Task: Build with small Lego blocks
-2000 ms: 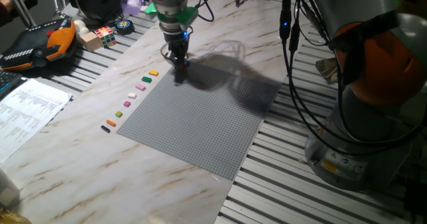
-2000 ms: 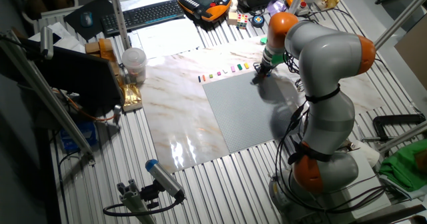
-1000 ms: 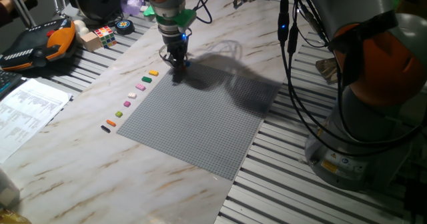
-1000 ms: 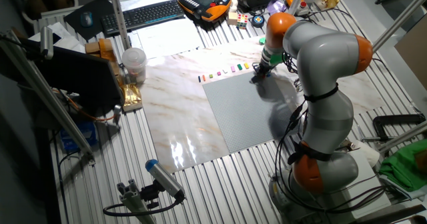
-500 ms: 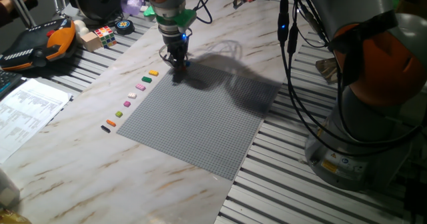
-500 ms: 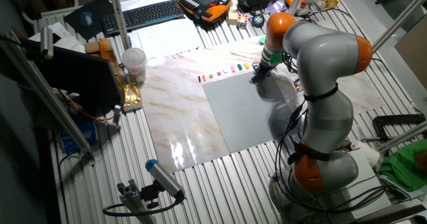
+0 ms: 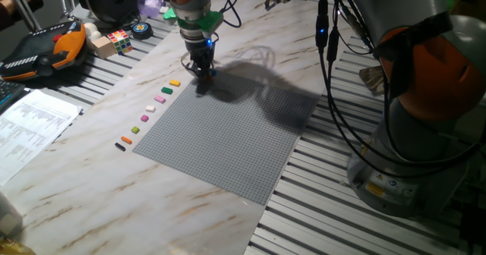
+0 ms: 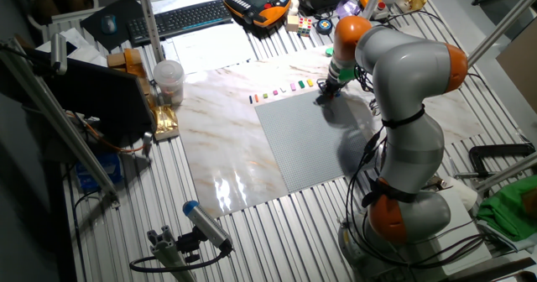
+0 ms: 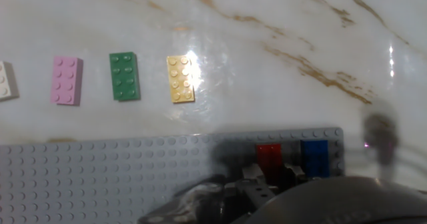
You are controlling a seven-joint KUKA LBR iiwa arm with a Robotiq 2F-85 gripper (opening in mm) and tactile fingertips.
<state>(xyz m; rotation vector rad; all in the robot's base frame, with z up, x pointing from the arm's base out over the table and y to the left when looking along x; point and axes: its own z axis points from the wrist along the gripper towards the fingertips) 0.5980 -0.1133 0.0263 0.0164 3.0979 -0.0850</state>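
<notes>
My gripper (image 7: 203,70) sits low over the far corner of the grey baseplate (image 7: 228,133), fingertips right down at the studs. From the fixed views I cannot tell how far the jaws are parted or whether they have hold of anything; in the hand view the fingers are only a dark blur at the bottom edge.

On that same baseplate corner, the hand view shows a red block (image 9: 269,156) and a blue block (image 9: 315,157) standing side by side with a narrow gap between them, the blue one nearest the baseplate's end edge. The red one lies between my blurred fingers.

Off the baseplate, on the marble desk (image 7: 99,171), the loose blocks lie in a row running along the baseplate's edge. Nearest my corner is the yellow block (image 9: 180,79), then the green block (image 9: 125,76), then the pink block (image 9: 67,80), and a white block (image 9: 5,81) cut off at the picture's edge. In one fixed view the row carries on past these with a few more small bricks, down to an orange block (image 7: 126,140) and a black block (image 7: 120,146) at the far end from my gripper. All are apart from one another and close beside the baseplate without touching it.
</notes>
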